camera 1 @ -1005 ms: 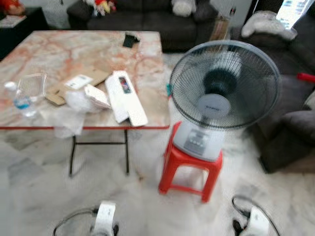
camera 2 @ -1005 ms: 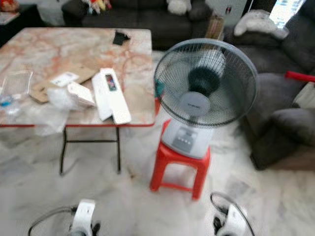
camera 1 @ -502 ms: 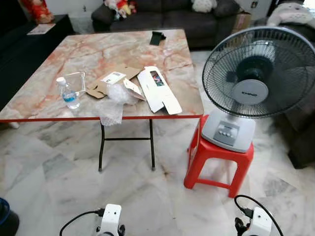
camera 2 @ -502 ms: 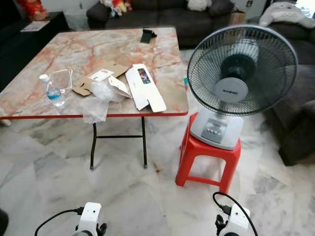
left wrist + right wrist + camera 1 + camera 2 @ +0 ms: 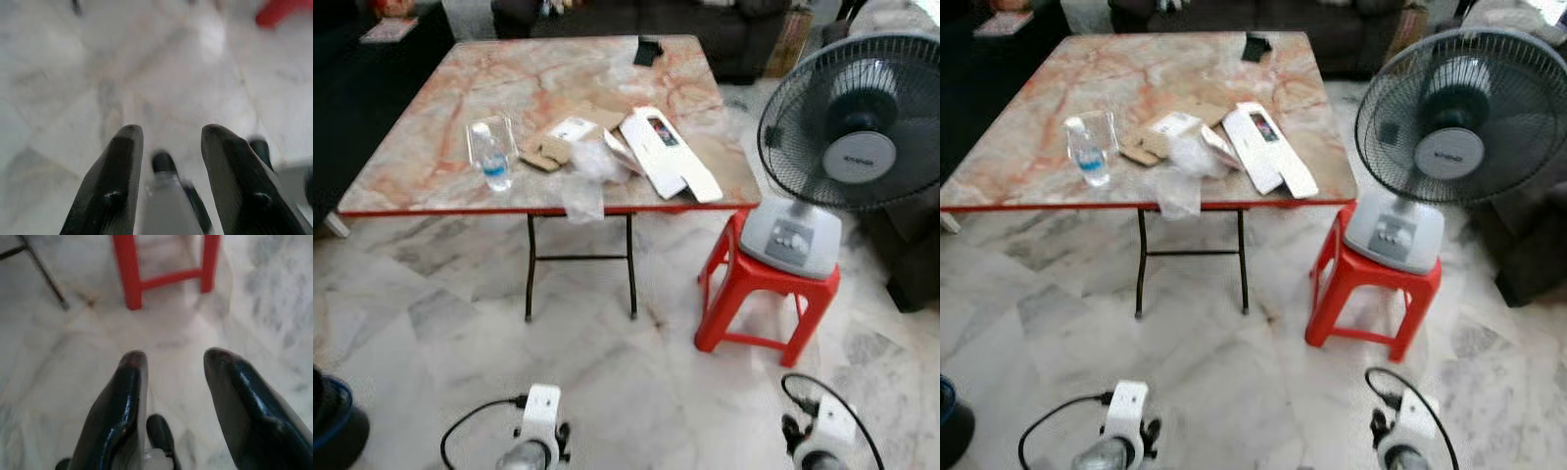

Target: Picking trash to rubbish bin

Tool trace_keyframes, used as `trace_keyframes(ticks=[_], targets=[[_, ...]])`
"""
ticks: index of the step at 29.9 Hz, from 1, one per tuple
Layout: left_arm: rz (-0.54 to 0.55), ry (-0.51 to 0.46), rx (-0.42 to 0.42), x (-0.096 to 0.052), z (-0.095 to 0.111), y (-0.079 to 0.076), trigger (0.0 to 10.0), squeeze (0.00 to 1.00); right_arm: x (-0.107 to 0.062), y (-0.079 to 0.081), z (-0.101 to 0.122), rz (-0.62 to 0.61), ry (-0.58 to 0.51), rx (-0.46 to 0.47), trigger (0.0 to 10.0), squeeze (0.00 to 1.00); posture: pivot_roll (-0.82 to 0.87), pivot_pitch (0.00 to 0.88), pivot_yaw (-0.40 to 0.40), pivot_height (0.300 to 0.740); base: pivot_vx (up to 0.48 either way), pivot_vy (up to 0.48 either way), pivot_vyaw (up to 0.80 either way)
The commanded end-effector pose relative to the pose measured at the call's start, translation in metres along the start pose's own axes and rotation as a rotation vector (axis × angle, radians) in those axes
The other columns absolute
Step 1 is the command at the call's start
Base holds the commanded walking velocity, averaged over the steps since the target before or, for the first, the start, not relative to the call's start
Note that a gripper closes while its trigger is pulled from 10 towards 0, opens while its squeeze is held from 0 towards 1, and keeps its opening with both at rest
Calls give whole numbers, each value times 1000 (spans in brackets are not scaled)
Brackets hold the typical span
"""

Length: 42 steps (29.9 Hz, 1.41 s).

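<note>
Trash lies on a marble-topped table [image 5: 431, 157]: a small water bottle [image 5: 492, 168], a clear plastic tub [image 5: 489, 135] behind it, flat brown cardboard [image 5: 558, 147], crumpled clear wrap [image 5: 588, 168] drooping over the front edge, and a long white carton [image 5: 668, 152]. A dark round bin with a blue rim [image 5: 335, 431] shows at the lower left corner. Both arms hang low over the floor. My left gripper [image 5: 166, 133] is open above bare tiles with nothing between its fingers. My right gripper [image 5: 175, 356] is open too, near the red stool's legs [image 5: 132, 274].
A standing fan [image 5: 857, 127] sits on a red plastic stool [image 5: 764, 294] right of the table. A small black item [image 5: 649, 49] lies at the table's far edge. Dark sofas [image 5: 1528, 245] stand at the right and back. White marble floor [image 5: 607, 372] stretches before the table.
The camera has swung, so the table now sits more central and the fan further right. The bin shows more at the lower left. Both arms still hang as before.
</note>
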<state>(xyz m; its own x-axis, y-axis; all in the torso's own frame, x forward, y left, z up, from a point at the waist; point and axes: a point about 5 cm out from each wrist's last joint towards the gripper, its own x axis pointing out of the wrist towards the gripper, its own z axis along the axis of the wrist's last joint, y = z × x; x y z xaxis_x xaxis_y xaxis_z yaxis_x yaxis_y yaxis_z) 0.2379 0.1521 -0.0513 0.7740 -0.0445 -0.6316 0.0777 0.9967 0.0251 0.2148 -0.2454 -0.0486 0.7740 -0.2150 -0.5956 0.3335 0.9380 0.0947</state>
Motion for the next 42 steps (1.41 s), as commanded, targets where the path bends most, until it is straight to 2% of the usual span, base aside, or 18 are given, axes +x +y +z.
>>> trace_keyframes(ticks=[1,2,4,6,9,10,12,14,17,20,21,23,25,28,29,38,40,42], targets=[[23,-72,1,3,15,1,10000,0,3,-5,17,-3,-76,-35,10000,0,-182,135,-1,740,0,0,0],[23,-72,1,3,15,1,10000,0,3,-5,17,-3,-76,-35,10000,0,-182,135,-1,740,0,0,0],[44,-224,48,6,48,-1,10000,0,10,10,55,95,-224,-81,10000,0,-184,133,-3,740,0,0,0],[57,-285,41,7,63,-2,10000,0,11,24,73,175,-299,-119,10000,0,-185,133,-3,740,0,0,0],[68,-382,38,7,84,-5,10000,0,11,43,91,255,-383,-143,10000,0,-185,130,-2,740,0,0,0],[77,-443,39,5,97,-7,10000,0,9,57,103,301,-441,-140,10000,0,-185,130,-1,740,0,0,0],[76,-491,36,4,107,-9,10000,0,8,66,111,329,-477,-115,10000,0,-184,127,0,740,0,0,0],[60,-637,81,-4,135,-15,10000,0,-2,96,131,417,-587,-91,10000,0,-181,129,6,740,0,0,0],[59,-763,93,-14,164,-22,10000,0,-15,126,148,513,-665,-74,10000,0,-175,128,7,740,0,0,0],[64,-864,119,-23,190,-28,10000,0,-27,148,164,573,-726,-55,10000,0,-174,127,8,740,0,0,0],[64,-864,119,-23,190,-28,10000,0,-27,148,164,573,-726,-55,10000,0,-174,127,8,740,0,0,0],[65,-944,162,-32,211,-35,10000,0,-36,161,177,594,-767,-47,10000,0,-180,120,12,740,0,0,0],[66,-967,174,-35,217,-37,10000,0,-40,163,181,600,-784,-47,10000,0,-182,119,13,740,0,0,0],[72,-1013,244,-41,226,-42,10000,0,-46,166,187,593,-819,-63,10000,0,-185,116,16,740,259,0,519],[74,-1024,241,-44,228,-43,10000,0,-48,166,190,595,-816,-34,10000,0,-187,115,17,740,300,0,725],[78,-1021,260,-48,229,-47,10000,0,-56,172,194,606,-801,-33,10000,0,-185,108,23,740,323,0,165],[78,-1022,250,-50,230,-47,10000,0,-63,179,199,633,-811,-8,10000,0,-189,100,26,740,330,0,0],[78,-1027,246,-51,232,-47,10000,0,-68,183,202,653,-827,-26,10000,0,-185,101,24,740,324,0,0]])
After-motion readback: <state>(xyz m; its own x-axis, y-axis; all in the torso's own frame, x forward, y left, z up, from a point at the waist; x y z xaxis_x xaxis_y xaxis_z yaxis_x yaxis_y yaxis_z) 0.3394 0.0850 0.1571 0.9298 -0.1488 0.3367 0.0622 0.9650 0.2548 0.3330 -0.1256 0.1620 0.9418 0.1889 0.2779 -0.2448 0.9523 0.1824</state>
